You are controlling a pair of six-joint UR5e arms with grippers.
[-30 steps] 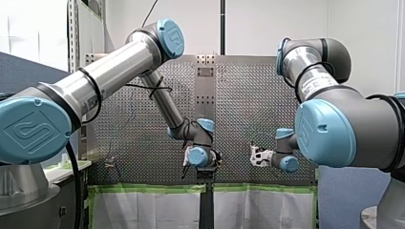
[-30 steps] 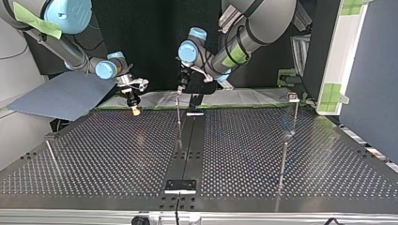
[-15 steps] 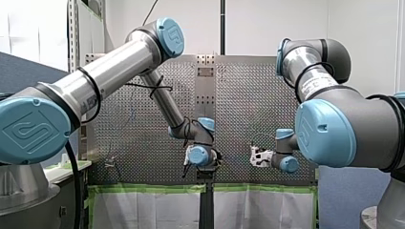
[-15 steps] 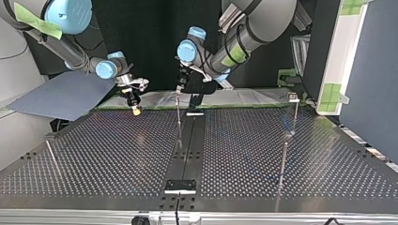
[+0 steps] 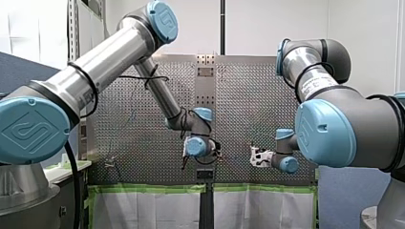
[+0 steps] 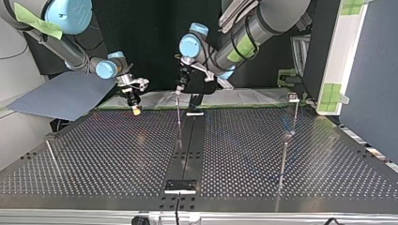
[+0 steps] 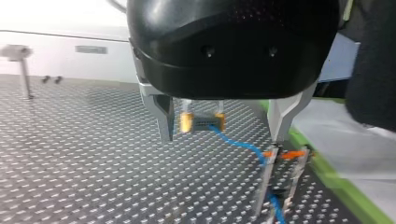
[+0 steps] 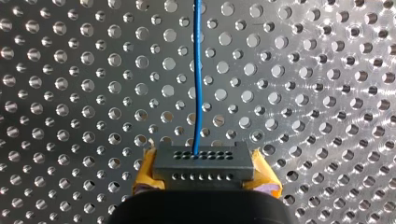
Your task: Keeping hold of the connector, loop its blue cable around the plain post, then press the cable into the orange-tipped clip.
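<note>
My right gripper is shut on the dark connector, its yellow pads at either side. The blue cable leaves the connector and runs straight ahead over the perforated plate. In the left wrist view the same connector shows ahead between my left gripper's metal fingers, which stand open with nothing in them. From there the cable slants to the orange-tipped clip under one finger and passes down between its prongs. In the top view my left gripper hangs above that thin clip.
Thin metal posts stand on the perforated table: one at the top view's left, one at its right, and a headed one behind it. A dark strip runs down the middle. Green tape edges the far side.
My left arm has risen a little above the clip, its wrist higher in the front view. My right arm and the connector have not moved.
</note>
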